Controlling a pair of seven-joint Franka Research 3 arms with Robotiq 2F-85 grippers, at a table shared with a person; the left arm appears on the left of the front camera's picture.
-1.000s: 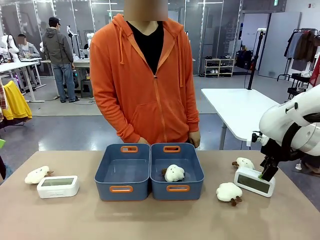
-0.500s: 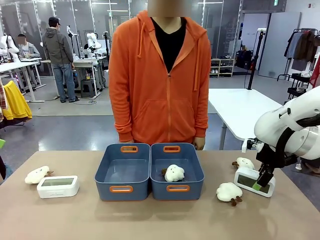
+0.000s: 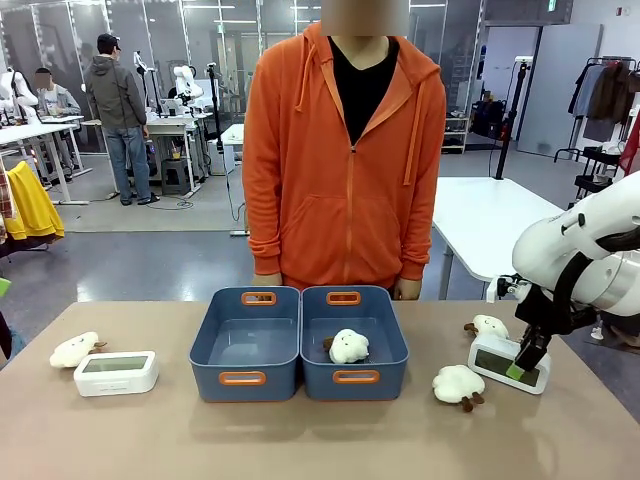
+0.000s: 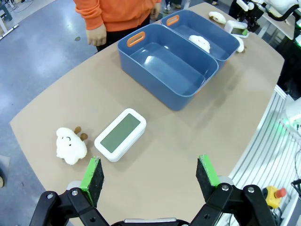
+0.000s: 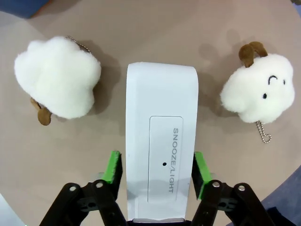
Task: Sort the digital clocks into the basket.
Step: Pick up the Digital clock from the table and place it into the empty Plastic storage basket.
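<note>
Green-padded fingers of the right gripper flank a white rounded plastic digital clock right of the empty blue plastic basket (grip unclear; clock's near end cut off). Left gripper hangs spread wide; second clock lies left of the basket.

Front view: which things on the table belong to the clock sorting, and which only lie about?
Job: left white rounded plastic digital clock, right digital clock, empty blue rectangular plastic basket.
Lying about: four fluffy cream-white plush toys, second blue basket.
</note>
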